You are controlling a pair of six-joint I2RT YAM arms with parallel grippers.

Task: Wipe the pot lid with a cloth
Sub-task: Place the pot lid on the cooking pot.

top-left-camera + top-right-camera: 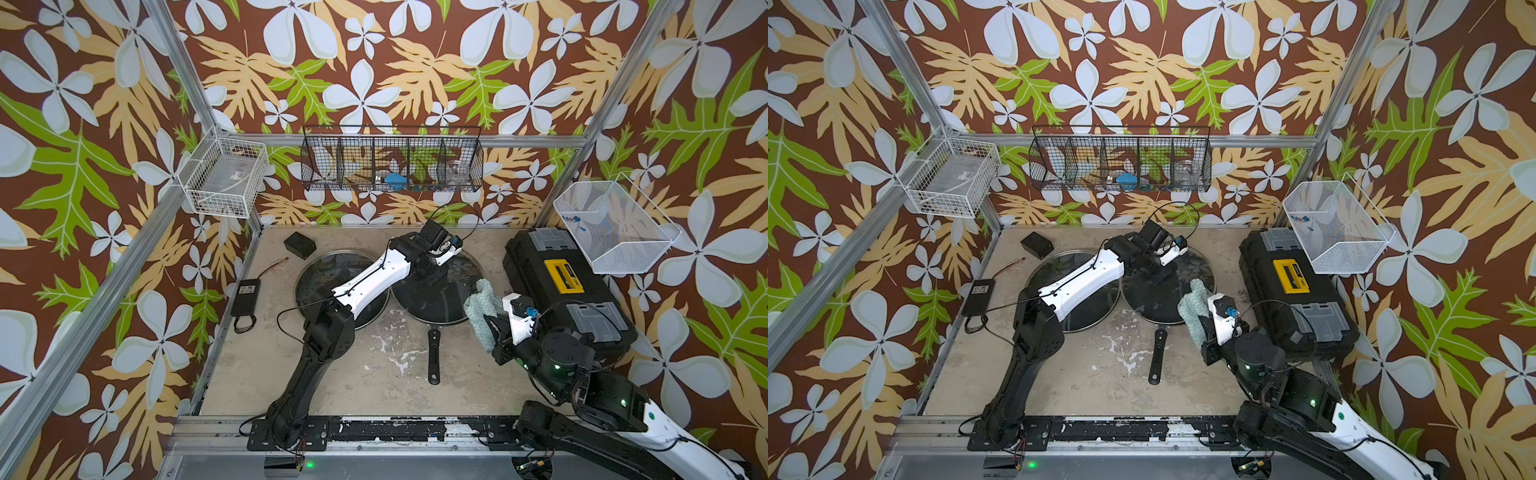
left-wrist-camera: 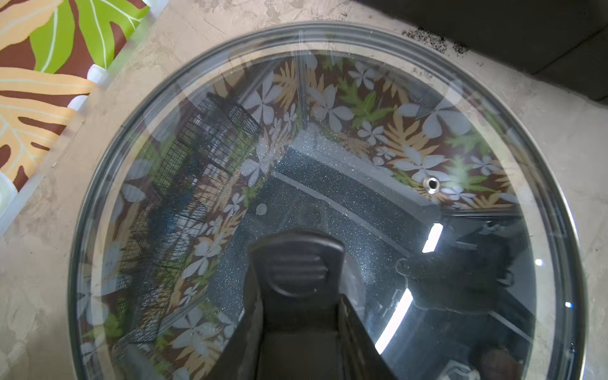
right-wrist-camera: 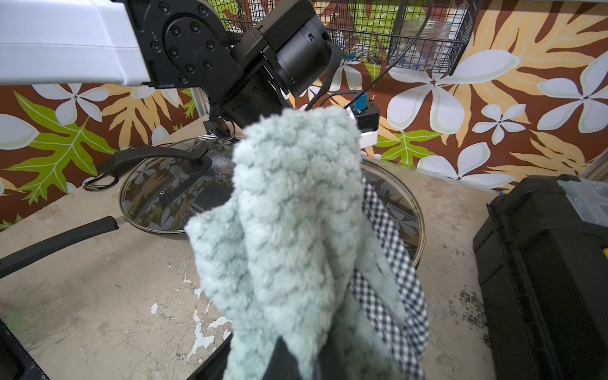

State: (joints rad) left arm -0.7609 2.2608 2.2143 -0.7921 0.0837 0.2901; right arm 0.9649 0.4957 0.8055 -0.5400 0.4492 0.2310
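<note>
Your left arm (image 1: pixel 370 278) is a white shell over black screw-dotted joints, with a thin black cable (image 1: pixel 376 269) running back from the left pincer (image 1: pixel 432 272). Right arm (image 1: pixel 565 353) looks the same, plus a blue plug (image 1: pixel 530 312) just behind the right pincer (image 1: pixel 492 328) and green lights (image 1: pixel 557 368) farther back.

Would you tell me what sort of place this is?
Most likely a robot test booth rather than a real kitchen: an aluminium frame holds flower-print panels, the left arm and right arm are bolted to a front rail, and a wire basket hangs above a worn tabletop.

Pale teal cloth (image 3: pixel 289 230); brown floral-leaf walls (image 1: pixel 83 124)
</note>
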